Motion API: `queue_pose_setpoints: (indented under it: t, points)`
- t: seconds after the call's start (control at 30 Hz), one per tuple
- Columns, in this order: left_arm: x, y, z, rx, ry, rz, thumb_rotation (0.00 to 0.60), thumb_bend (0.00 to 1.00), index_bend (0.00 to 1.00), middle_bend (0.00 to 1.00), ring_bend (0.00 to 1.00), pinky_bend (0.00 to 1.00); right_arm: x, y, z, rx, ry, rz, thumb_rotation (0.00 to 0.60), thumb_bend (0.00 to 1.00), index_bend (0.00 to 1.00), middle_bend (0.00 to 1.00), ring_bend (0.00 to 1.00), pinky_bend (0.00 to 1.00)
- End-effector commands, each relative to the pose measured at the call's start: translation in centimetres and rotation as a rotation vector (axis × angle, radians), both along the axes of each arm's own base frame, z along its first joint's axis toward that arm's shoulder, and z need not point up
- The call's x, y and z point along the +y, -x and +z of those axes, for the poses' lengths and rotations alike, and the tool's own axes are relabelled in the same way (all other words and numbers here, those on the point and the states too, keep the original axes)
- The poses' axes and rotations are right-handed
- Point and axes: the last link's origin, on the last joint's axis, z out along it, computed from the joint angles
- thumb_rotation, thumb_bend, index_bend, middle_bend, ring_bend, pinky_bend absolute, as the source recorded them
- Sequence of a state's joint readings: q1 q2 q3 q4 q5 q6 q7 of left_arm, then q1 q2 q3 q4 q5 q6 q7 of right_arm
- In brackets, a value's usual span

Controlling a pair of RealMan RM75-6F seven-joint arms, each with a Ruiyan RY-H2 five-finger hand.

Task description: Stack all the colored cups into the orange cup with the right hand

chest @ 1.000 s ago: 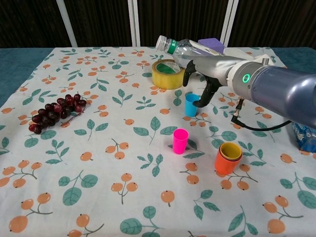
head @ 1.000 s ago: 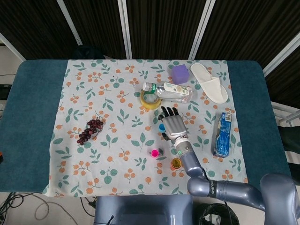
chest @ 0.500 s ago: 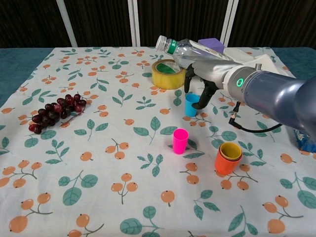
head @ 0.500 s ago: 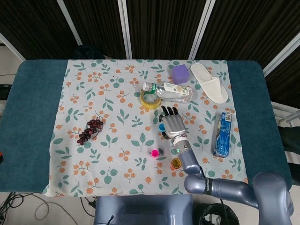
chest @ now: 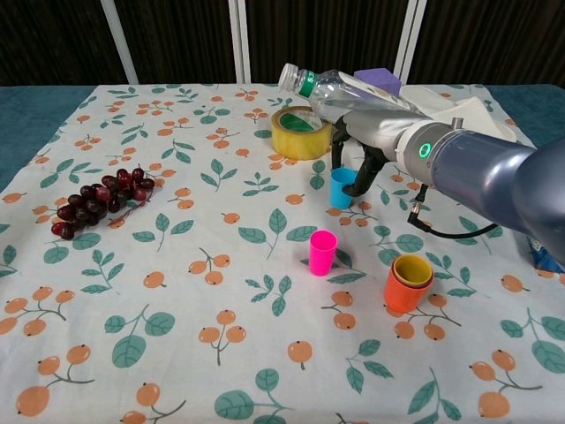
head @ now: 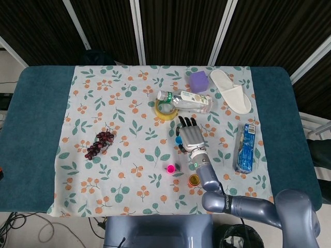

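Note:
An orange cup [chest: 407, 284] [head: 194, 180] with a yellow cup nested inside stands near the front right. A pink cup [chest: 322, 252] [head: 170, 168] stands upright to its left. A blue cup [chest: 342, 187] [head: 178, 139] stands further back. My right hand [chest: 366, 146] [head: 190, 135] is low and just right of the blue cup, its fingers [chest: 365, 174] spread and pointing mostly forward around the cup's sides, holding nothing that I can see. My left hand is in neither view.
A yellow tape roll [chest: 300, 132], a lying plastic bottle [chest: 340, 88], a purple block [head: 198, 81] and a white slipper [head: 230, 91] sit behind the hand. Grapes [chest: 97, 199] lie at the left. A blue carton [head: 246, 148] lies at the right.
The right hand has drawn slightly back and lowered its fingers closer around the blue cup. The cups have not moved.

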State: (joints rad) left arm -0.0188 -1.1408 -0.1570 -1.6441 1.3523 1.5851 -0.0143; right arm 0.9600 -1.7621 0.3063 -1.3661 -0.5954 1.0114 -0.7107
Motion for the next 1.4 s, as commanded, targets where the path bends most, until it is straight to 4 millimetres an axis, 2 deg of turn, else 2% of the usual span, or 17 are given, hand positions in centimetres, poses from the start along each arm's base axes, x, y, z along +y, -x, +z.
queue_pose_setpoints:
  t: [0.03,0.33,0.5,0.73,0.93,1.13,1.2,1.27,1.4]
  points:
    - [0.0,0.0,0.0,0.000,0.001,0.000,0.600,0.76,0.15,0.01,0.00,0.00,0.0,0.0,0.0,-0.003,-0.001,0.000,0.600,0.39,0.47,0.00,0.01,0.08]
    - [0.0,0.0,0.0,0.000,-0.001,0.001,0.600,0.76,0.15,0.01,0.00,0.00,0.2,-0.3,0.4,-0.023,0.004,0.004,0.600,0.39,0.51,0.00,0.01,0.09]
    - [0.0,0.0,0.0,0.001,0.000,0.000,0.600,0.76,0.15,0.01,0.00,0.00,1.0,-0.8,2.7,-0.044,0.027,0.041,0.600,0.39,0.51,0.00,0.01,0.09]
    - [0.0,-0.1,-0.1,0.005,0.003,-0.006,0.600,0.76,0.15,0.01,0.00,0.00,4.9,-0.6,7.4,-0.050,-0.007,0.107,0.600,0.39,0.51,0.00,0.01,0.09]
    - [0.0,-0.2,-0.2,0.007,0.003,-0.009,0.600,0.76,0.15,0.01,0.00,0.00,10.3,1.3,11.4,-0.052,-0.007,0.142,0.600,0.39,0.51,0.00,0.01,0.09]
    - [0.0,-0.3,-0.3,0.007,0.002,-0.011,0.600,0.76,0.15,0.01,0.00,0.00,13.3,3.2,13.1,-0.037,0.018,0.169,0.600,0.39,0.51,0.00,0.01,0.09]
    - [0.0,-0.3,-0.3,0.007,0.003,-0.012,0.600,0.76,0.15,0.01,0.00,0.00,13.9,3.5,13.3,-0.023,0.023,0.177,0.600,0.39,0.51,0.00,0.01,0.09]
    - [0.0,-0.3,-0.3,0.008,0.005,-0.011,0.600,0.76,0.15,0.01,0.00,0.00,15.5,4.3,13.6,-0.016,0.016,0.184,0.600,0.39,0.51,0.00,0.01,0.08]
    - [0.0,-0.3,-0.4,0.010,0.009,-0.012,0.600,0.76,0.15,0.01,0.00,0.00,16.6,5.1,13.8,-0.025,0.024,0.195,0.600,0.39,0.51,0.00,0.01,0.09]
